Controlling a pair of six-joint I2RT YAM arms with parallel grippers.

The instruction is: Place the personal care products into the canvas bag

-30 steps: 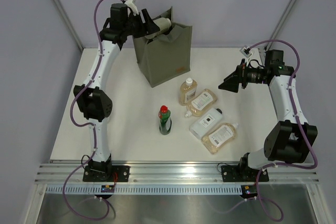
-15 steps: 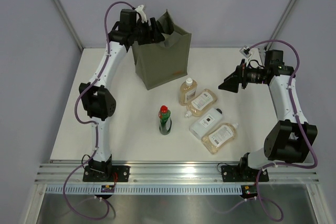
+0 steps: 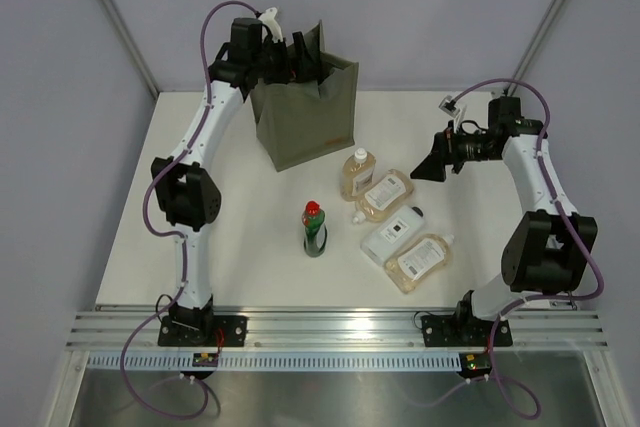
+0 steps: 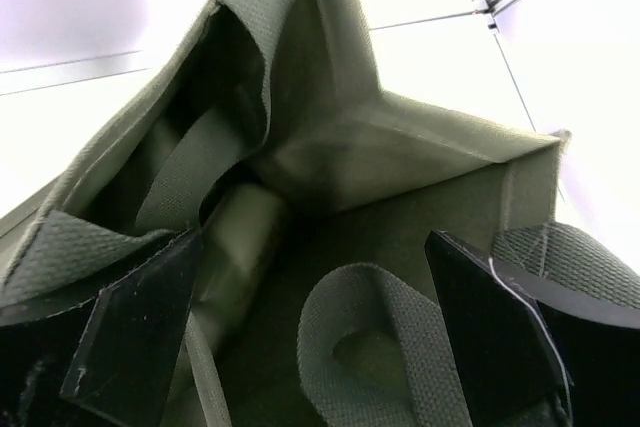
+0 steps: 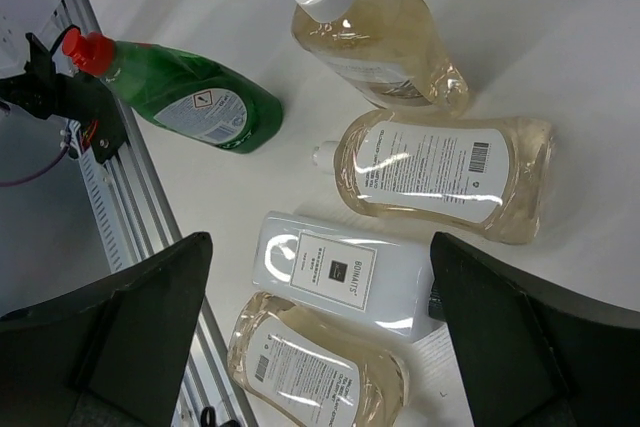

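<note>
**One bottle in the tote, six still out on the surface**

The left jaws were clamped on a pale bottle above the canvas bag point(image 3: 310, 122) a second ago. They now stand wide apart down in the bag's mouth and hold nothing. The left wrist view shows the pale bottle point(image 4: 238, 237) lying deep inside against the fabric wall, beside a folded-in handle strap point(image 4: 370, 347). That reads as one product delivered.

The right jaws, spread wide and empty, have edged nearer the group left on the surface point(image 3: 230, 167). It holds an upright amber bottle point(image 3: 356, 175), a lying amber bottle point(image 3: 385, 195) touching it, a flat white bottle point(image 3: 392, 234) and a second lying amber bottle point(image 3: 420, 261). The green red-capped bottle point(image 3: 314, 229) stands apart to their left. With six outside the bag, the job looks well short of done. The left arm point(image 3: 200, 137) probably has to lift clear before the next drop.
</note>
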